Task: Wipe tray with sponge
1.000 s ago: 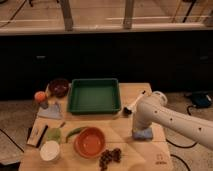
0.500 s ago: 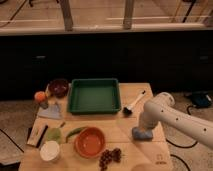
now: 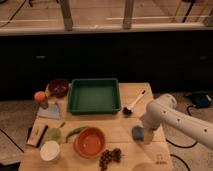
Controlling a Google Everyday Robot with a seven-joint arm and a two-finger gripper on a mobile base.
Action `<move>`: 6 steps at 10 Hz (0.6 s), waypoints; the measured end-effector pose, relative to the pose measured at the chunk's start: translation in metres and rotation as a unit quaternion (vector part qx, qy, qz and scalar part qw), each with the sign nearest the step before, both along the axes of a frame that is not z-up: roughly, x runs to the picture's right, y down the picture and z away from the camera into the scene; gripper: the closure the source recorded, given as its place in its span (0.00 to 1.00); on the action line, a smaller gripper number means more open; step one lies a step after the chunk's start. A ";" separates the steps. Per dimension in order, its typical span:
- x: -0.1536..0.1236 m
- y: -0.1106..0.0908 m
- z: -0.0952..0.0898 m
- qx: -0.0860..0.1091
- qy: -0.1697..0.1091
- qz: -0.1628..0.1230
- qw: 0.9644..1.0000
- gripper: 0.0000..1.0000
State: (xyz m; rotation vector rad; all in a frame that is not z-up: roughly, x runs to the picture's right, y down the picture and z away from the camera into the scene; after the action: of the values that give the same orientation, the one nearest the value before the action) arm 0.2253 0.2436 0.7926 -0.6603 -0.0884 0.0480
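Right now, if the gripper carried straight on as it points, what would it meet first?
Probably the sponge: the gripper, low over the table's right side, points down at it. Depth is unclear; it might touch the table first.

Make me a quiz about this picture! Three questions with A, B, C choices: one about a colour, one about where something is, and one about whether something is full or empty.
1. What colour is the large rectangular plastic tray?
A. green B. yellow C. pink
2. Where is the small light-blue soft sponge?
A. inside the tray B. on the wooden table, right of the round orange bowl C. on the floor
3. The tray is
A. full of water B. piled with plates C. empty

Answers: A, its walls and floor are green. B, it lies on the table, with the gripper right at it. C, only its bare floor shows.
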 end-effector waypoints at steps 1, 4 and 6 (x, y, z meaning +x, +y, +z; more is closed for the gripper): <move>0.001 0.003 0.002 -0.002 0.000 0.003 1.000 0.20; 0.002 0.014 0.010 -0.009 -0.005 0.010 1.000 0.20; 0.003 0.018 0.013 -0.012 -0.007 0.012 1.000 0.27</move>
State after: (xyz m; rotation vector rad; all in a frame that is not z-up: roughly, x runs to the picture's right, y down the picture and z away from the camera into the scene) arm 0.2279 0.2613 0.8057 -0.6830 -0.1098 0.0670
